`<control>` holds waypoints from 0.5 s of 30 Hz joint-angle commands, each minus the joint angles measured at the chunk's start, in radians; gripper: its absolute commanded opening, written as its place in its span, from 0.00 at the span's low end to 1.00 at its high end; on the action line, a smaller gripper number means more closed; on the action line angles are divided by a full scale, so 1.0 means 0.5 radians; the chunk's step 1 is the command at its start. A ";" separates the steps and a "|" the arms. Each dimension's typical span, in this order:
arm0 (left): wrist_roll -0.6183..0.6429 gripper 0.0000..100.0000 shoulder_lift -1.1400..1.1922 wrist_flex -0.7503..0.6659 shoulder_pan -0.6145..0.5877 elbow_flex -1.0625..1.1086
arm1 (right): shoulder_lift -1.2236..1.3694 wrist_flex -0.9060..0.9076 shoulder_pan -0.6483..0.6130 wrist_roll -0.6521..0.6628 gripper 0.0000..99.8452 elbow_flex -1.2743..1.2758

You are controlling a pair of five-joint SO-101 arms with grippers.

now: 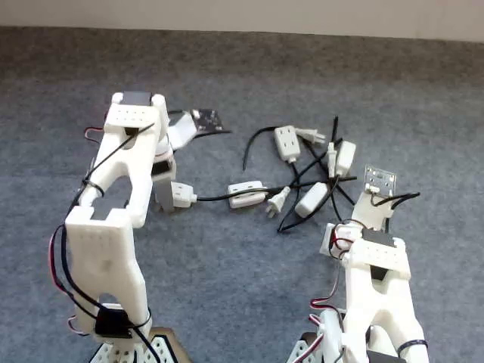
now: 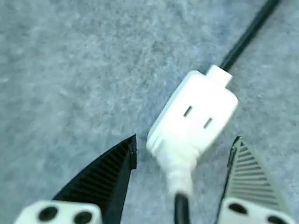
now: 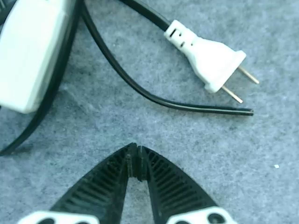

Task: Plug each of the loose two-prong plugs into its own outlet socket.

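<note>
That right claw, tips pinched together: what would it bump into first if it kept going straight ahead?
Probably the black cord lying across the path of the right gripper. The white two-prong plug sits off to one side of that line. Depth is unclear, so it may touch the carpet first.

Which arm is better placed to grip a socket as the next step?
Left. The left gripper, open, straddles a white socket, likely ready to close. The right gripper is shut, apart from a loose plug.
</note>
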 commanded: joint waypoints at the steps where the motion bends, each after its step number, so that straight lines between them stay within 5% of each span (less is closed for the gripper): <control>1: -0.015 0.31 0.155 -0.120 0.035 -0.063 | -0.002 -0.035 0.017 0.003 0.01 -0.014; 6: 0.110 0.29 0.173 -0.239 0.041 -0.069 | -0.002 -0.035 0.017 0.003 0.01 -0.014; 13: 0.470 0.00 0.143 -0.261 0.041 -0.388 | -0.002 -0.035 0.017 0.003 0.01 -0.017; 15: 0.580 0.02 0.143 -0.270 0.041 -0.471 | -0.002 -0.035 0.017 0.003 0.01 -0.017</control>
